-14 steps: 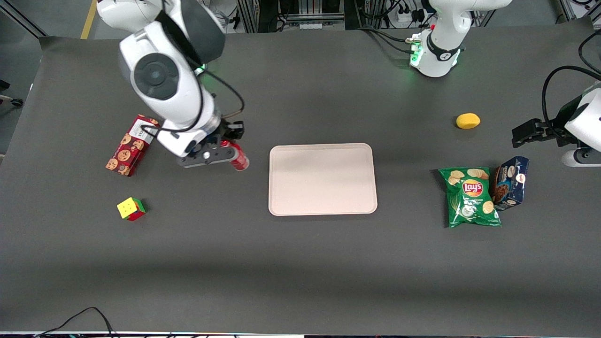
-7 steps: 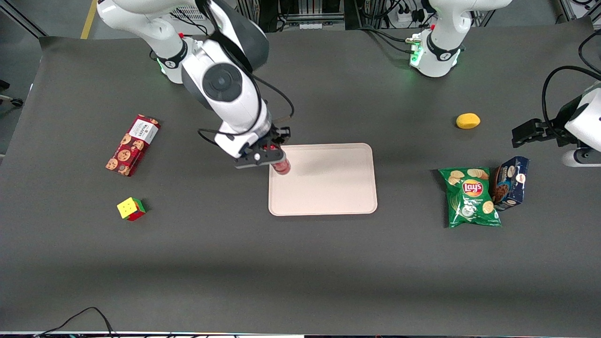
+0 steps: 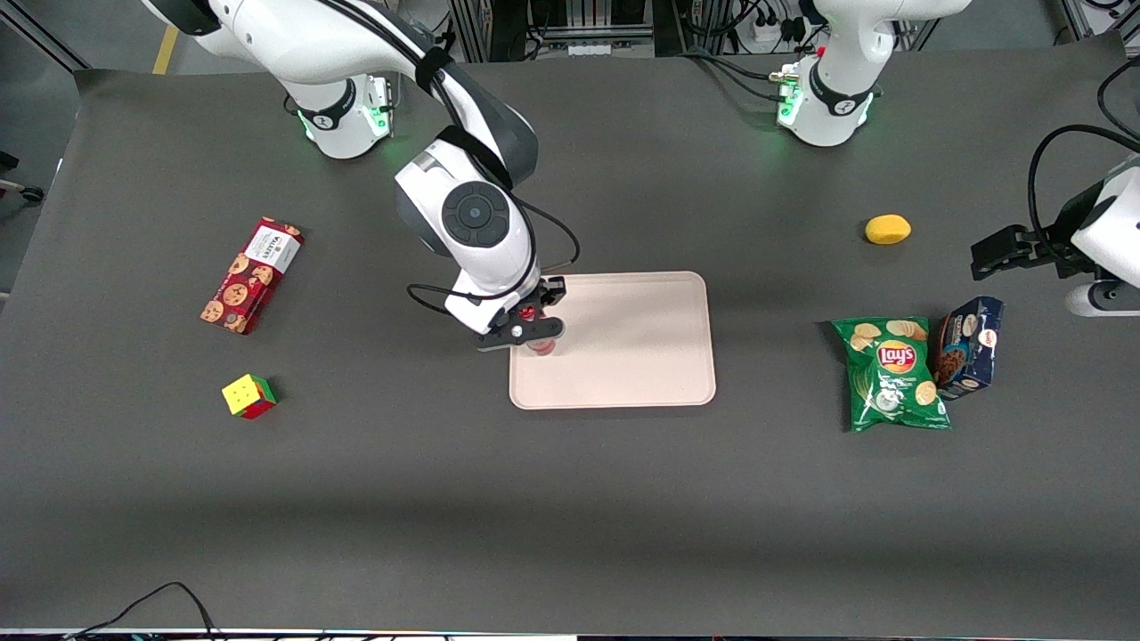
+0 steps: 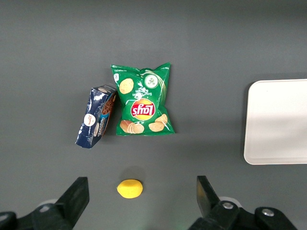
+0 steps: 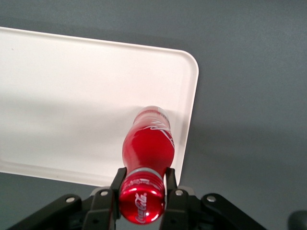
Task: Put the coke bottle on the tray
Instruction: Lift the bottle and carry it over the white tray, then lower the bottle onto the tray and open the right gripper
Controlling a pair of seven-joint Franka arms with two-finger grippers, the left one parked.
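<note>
The jaws of the right gripper [image 5: 142,184] are clamping the neck of the coke bottle [image 5: 147,143] just under its red cap, holding it upright with its base directly below them, over the tray [image 5: 57,86] and close inside the rim at the working arm's end. To finish well, the arm should be lowering straight down until the base is sitting flat, and only then letting go — releasing early or tilted could be tipping a narrow bottle over, and nudging it a little farther from the rim looks safer. White Coca-Cola script is showing on the cap and body. Well away from the jaws, toward the parked arm's end of the counter [image 3: 570,499], a green chip bag [image 3: 893,374] is reading "Lay's".
</note>
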